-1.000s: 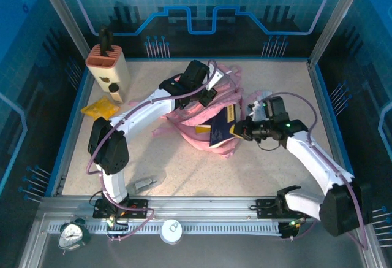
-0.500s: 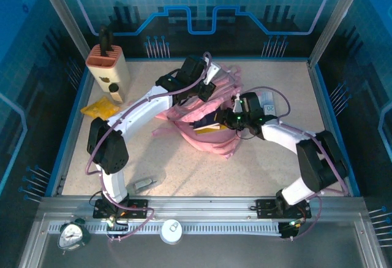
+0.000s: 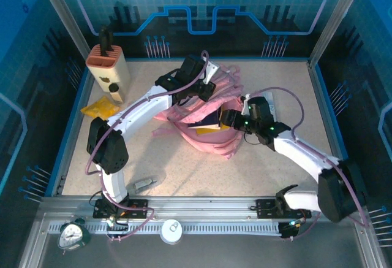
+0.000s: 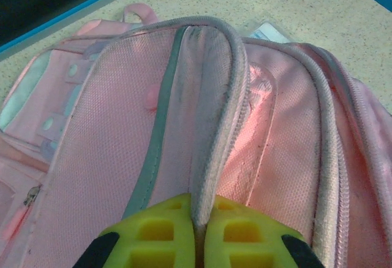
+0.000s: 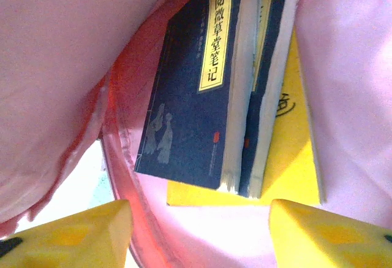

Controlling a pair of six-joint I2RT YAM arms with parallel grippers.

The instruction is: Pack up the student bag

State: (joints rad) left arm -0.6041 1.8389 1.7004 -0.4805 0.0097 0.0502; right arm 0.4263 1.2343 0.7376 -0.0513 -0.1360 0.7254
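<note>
The bag (image 4: 122, 145) is held open by its zip edge, pinched in the left pincer (image 4: 199, 231); the right pincer (image 5: 199, 231) is spread wide at the mouth, with books (image 5: 196, 108) lying lengthwise just ahead.

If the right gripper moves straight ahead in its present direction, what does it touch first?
Most likely the two dark blue books inside the student bag, though depth is hard to judge.

Beige holder (image 3: 108, 65) far left, yellow packet (image 3: 101, 107) beside it, clock (image 3: 73, 235) at near edge.
</note>
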